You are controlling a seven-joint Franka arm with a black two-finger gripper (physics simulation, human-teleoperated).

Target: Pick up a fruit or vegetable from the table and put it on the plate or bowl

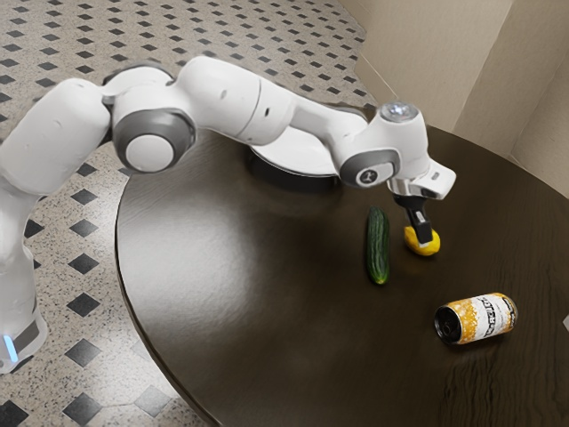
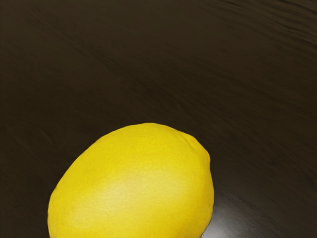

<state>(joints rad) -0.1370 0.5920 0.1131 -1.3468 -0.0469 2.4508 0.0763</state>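
Where the white arm ends, the black gripper points straight down and sits right on top of the lemon. Its dark tip overlaps the upper side of the fruit, but I cannot tell whether it is clamped on the lemon or merely set down over it. The lemon is small, bright yellow and oval, and it rests on the table at the tabletop's far right part in the exterior view. In the wrist view the lemon shows a finely pitted, slightly glossy rind and a blunt nub at one end, with the dark tabletop all around it.

Just beside the lemon, toward the exterior view's left, lies the cucumber. It is long, slim and dark green, lying flat with its length running away from the camera and not touching the lemon. Nearer the camera and further to the exterior view's right, a drinks can lies on its side, a yellow and white cylinder with its dark end turned toward the cucumber.

The plate is white, round and shallow, and it sits at the table's far edge, partly hidden behind the arm and well apart from the lemon. The table is round, dark brown wood with a faint grain and a soft sheen. Below it is a speckled tile floor with black diamonds, and beige walls stand behind.
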